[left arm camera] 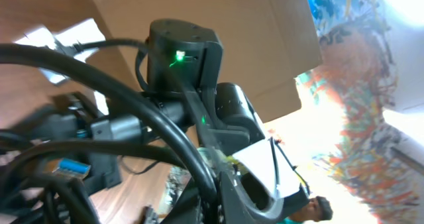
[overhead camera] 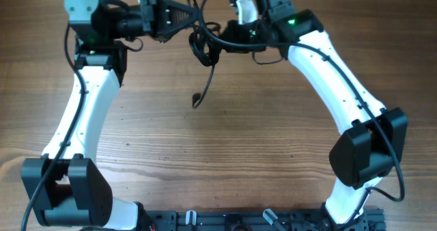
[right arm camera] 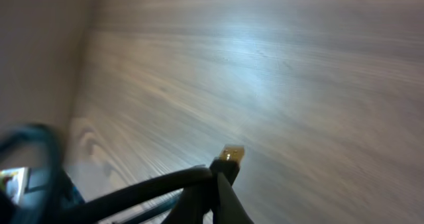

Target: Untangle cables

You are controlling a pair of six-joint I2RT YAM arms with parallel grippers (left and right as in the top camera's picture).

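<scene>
Cables (overhead camera: 205,45) bunched at the middle of the desk's (overhead camera: 273,142) far edge, strung left-right between both grippers. Left gripper (overhead camera: 191,18) clamped on the bundle's left side. Right gripper (overhead camera: 222,36) closed on a strand, gold plug (right arm camera: 231,154) poking past its tips. Loose tail (overhead camera: 205,84) trails toward desk centre. Arms equally near.
</scene>
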